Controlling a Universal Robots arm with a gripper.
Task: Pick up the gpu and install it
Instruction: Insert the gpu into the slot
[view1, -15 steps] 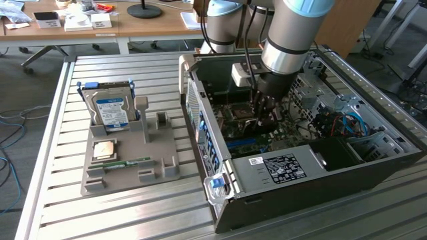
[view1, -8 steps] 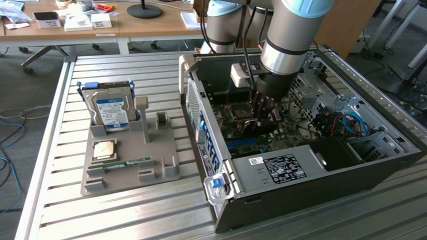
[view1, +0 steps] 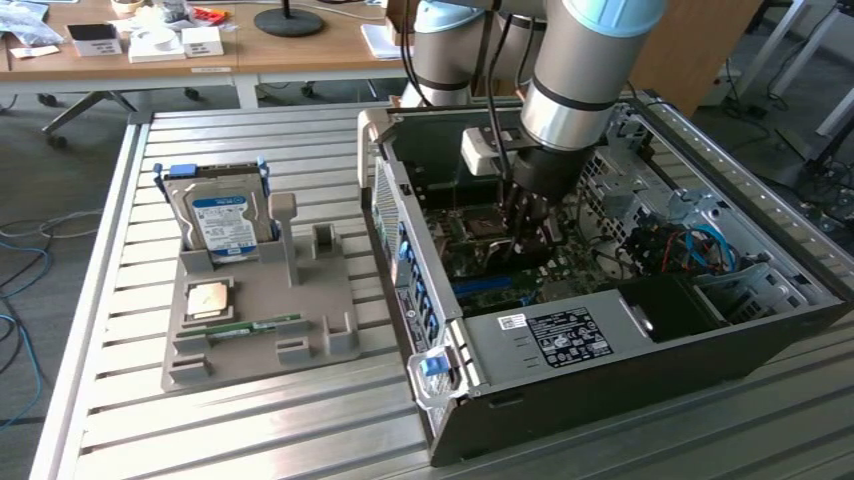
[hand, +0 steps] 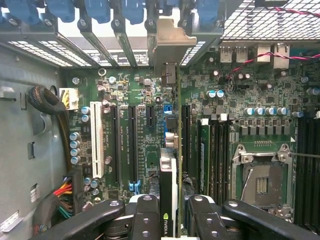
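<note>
gpu is picked up: the hand grips it edge-on inside the case, right over a motherboard slot. it does not look fully seated yet.

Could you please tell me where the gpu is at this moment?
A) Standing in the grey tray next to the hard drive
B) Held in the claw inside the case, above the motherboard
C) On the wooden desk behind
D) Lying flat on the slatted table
B: the claw grips the gpu edge-on over the motherboard, inside the case.
</note>
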